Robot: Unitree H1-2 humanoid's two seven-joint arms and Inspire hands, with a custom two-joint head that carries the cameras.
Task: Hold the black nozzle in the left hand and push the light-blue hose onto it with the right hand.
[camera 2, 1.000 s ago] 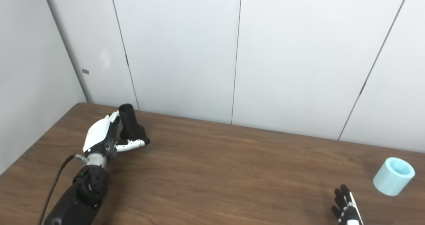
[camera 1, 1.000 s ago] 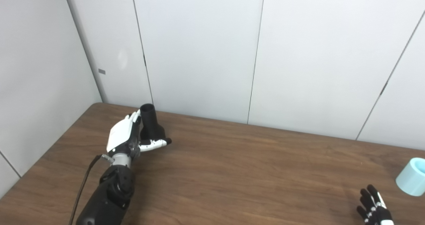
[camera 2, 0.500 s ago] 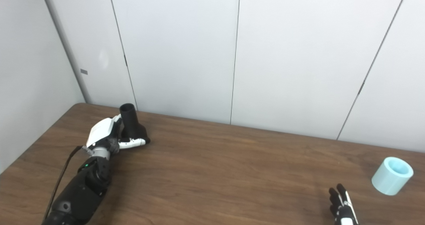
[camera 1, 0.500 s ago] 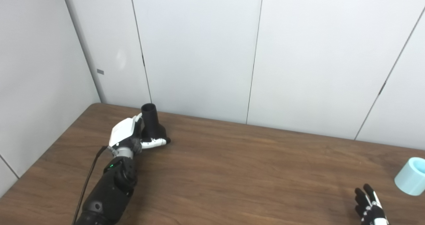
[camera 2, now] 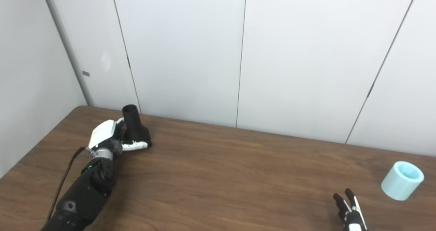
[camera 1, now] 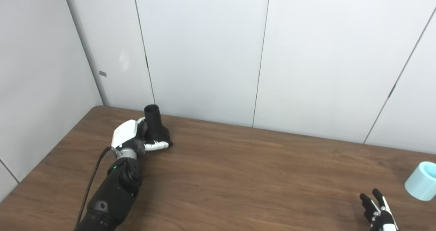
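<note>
The black nozzle (camera 1: 155,127) stands upright on the wooden table (camera 1: 238,176) near its far left corner, narrow end up. My left hand (camera 1: 127,135) cups its wide base from the left: the thumb lies straight across the front, the fingers reach behind the neck and are mostly hidden. The hand looks closed around the nozzle. The light-blue hose (camera 2: 402,180), a short wide tube, rests tilted at the far right of the table. My right hand (camera 2: 349,210) is open at the bottom edge, fingers spread, left of and nearer than the hose, apart from it.
White wall panels (camera 1: 204,54) rise directly behind the table's far edge, close behind the nozzle. A black cable (camera 1: 90,186) runs along my left forearm. Bare wood lies between the two hands.
My left hand has moved slightly forward and pressed closer against the nozzle's base, forearm stretched further forward. My right hand has slid slightly left. The nozzle and hose stay put.
</note>
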